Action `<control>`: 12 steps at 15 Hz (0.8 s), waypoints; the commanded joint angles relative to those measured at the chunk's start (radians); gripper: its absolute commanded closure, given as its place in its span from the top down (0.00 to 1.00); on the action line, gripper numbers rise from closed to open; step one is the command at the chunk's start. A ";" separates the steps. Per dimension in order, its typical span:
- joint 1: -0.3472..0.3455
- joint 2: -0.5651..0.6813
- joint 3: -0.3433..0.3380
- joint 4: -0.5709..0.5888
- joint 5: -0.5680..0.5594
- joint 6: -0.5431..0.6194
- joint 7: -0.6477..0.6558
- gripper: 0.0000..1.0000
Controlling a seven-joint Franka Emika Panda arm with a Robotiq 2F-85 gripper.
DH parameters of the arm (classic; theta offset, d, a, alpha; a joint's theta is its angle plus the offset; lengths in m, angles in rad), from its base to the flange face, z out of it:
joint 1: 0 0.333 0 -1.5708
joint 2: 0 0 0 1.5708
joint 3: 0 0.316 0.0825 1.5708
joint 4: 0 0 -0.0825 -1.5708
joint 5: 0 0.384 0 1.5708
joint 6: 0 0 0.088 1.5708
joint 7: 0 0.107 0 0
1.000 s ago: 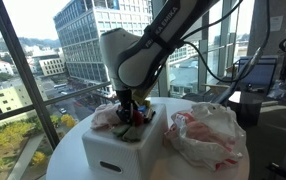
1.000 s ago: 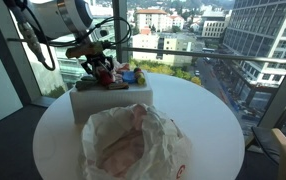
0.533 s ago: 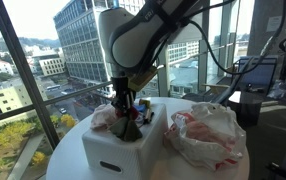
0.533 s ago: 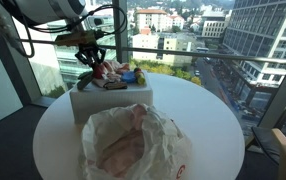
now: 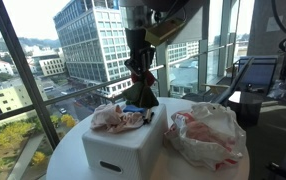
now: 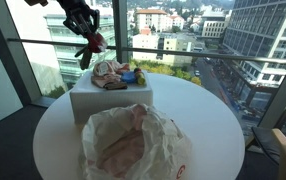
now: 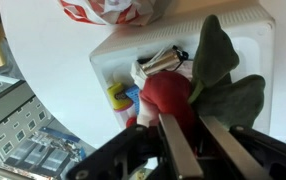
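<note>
My gripper is shut on a red soft toy with dark green leaves and holds it high in the air. In both exterior views the toy hangs well above the white box. The box still holds several small things: crumpled light wrapping, a yellow and blue piece and a silvery piece. In the wrist view the box lies below the toy.
The box stands on a round white table next to a large crumpled white plastic bag with red print. Floor-to-ceiling windows with a railing run behind the table. A monitor stands at the side.
The gripper has risen from the top of the box to well above it, carrying the red and green toy up with it.
</note>
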State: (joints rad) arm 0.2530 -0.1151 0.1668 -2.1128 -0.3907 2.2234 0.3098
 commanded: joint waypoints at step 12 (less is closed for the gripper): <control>-0.251 -0.152 -0.090 -0.342 0.178 -0.257 0.070 0.09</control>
State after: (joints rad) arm 0.0196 -0.3398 0.0791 -2.4744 -0.2436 1.9719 0.3923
